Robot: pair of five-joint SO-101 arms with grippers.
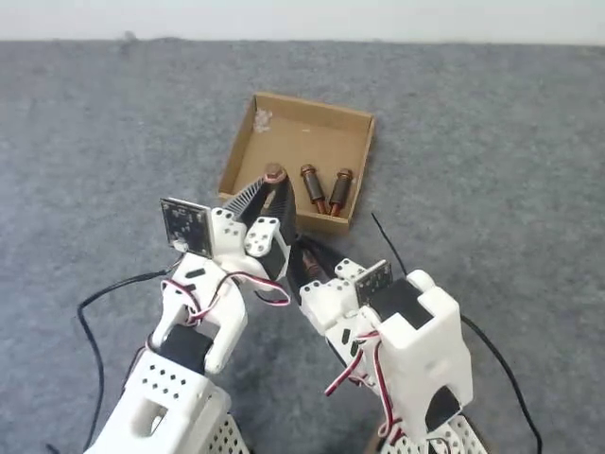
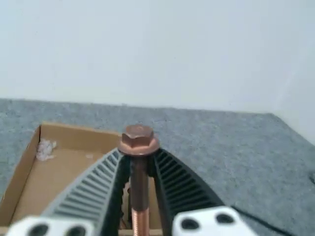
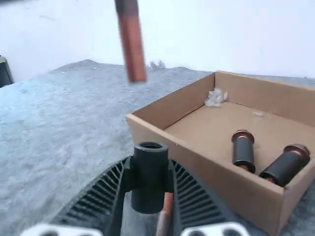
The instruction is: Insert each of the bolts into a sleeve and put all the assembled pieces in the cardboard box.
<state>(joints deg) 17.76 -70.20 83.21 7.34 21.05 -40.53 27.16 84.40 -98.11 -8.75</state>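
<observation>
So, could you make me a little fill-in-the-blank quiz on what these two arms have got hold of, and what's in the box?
1. The left end effector is shut on a copper-coloured ____ with its hex head pointing up.
2. The right end effector is shut on a black ____ with its open end up.
3. Inside the cardboard box lie ____ assembled pieces, side by side.

Missing words: bolt; sleeve; two.
</observation>
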